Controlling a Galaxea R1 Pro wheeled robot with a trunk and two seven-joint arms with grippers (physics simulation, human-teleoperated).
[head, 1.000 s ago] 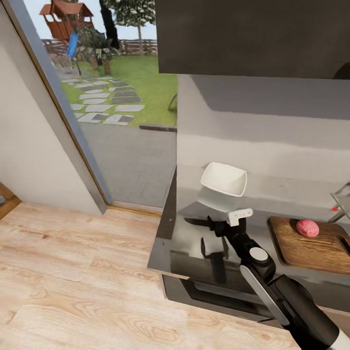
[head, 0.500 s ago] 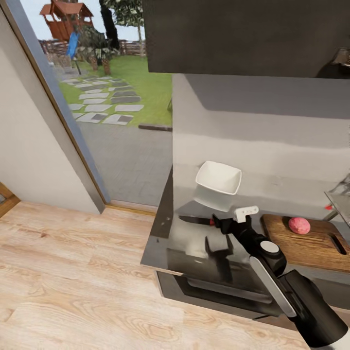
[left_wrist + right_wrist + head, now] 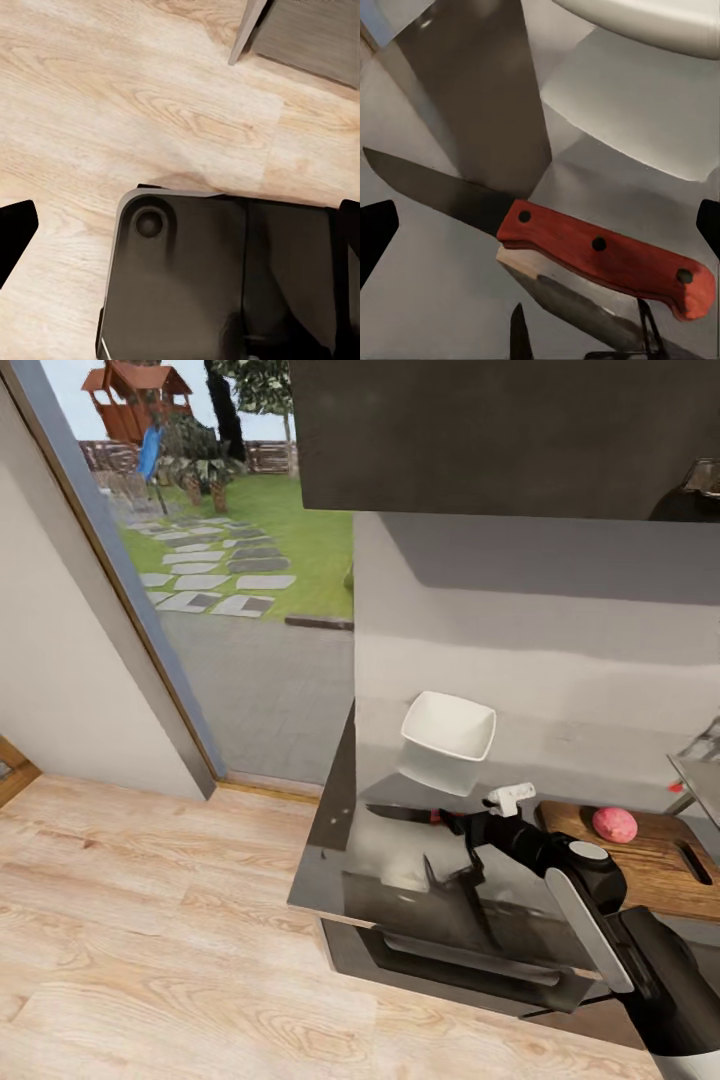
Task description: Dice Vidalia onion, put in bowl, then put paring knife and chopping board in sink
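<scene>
The paring knife (image 3: 607, 256) lies flat on the glossy countertop (image 3: 385, 855), its red-orange handle under my right gripper (image 3: 540, 229) and its dark blade (image 3: 398, 813) pointing left. That gripper (image 3: 458, 824) hovers open just over the handle, one fingertip on each side, not touching it. The white bowl (image 3: 449, 727) stands just behind the knife. The pinkish Vidalia onion (image 3: 614, 824) rests whole on the chopping board (image 3: 655, 865) to the right. A corner of a raised metal rack shows at the far right. My left gripper (image 3: 180, 229) hangs open over the floor.
The countertop ends at its left edge (image 3: 325, 815) beside a glass door onto a garden. A dark wall cabinet (image 3: 500, 430) hangs overhead. Wooden floor (image 3: 150, 920) spreads to the left. My own dark base (image 3: 217, 277) sits below the left gripper.
The view shifted slightly. My right wrist swung rightward and sank lower, keeping the open gripper over the knife handle. Knife, bowl, onion and board stayed put.
</scene>
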